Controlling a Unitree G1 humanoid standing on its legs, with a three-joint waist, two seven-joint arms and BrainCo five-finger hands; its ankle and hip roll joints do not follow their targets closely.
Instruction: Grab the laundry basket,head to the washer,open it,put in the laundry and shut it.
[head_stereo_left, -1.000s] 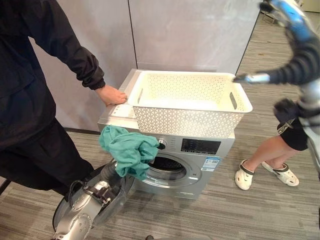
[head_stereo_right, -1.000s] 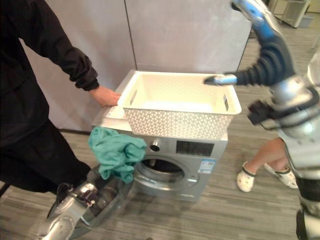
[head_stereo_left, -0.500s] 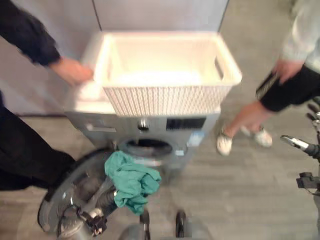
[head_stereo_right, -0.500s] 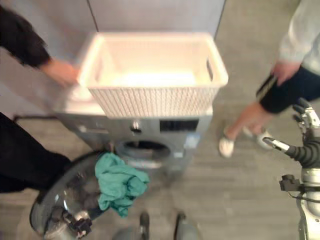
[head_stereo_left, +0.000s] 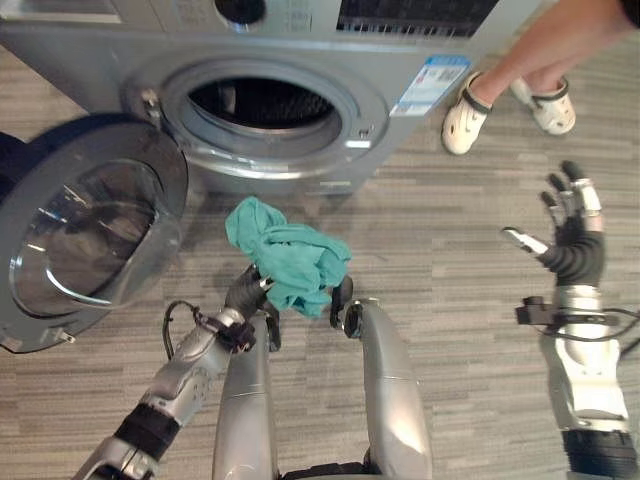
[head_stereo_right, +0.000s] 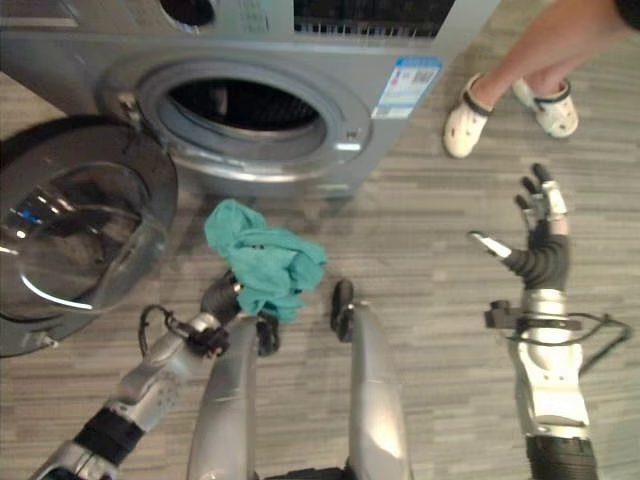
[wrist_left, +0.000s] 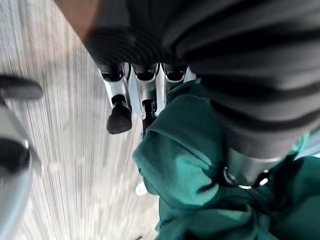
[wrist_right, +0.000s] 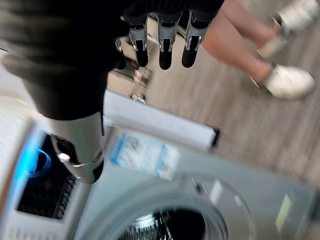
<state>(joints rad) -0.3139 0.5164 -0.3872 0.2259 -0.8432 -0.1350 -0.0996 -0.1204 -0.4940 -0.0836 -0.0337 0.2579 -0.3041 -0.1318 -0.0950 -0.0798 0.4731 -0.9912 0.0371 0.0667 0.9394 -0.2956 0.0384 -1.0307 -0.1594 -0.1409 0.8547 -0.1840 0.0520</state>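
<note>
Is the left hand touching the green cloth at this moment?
Touching. In the left wrist view the left hand has its thumb and fingers closed into the green cloth; the left eye view shows the cloth bunched on that hand.

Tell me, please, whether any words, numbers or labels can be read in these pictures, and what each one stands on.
No text can be read with confidence.
Blue-and-white label on the washer front, right of the open drum: it carries print, too small to read.
Control panel along the washer's top edge: dark display, markings too blurred to read.
Teal cloth in the left hand: no print visible.
</note>
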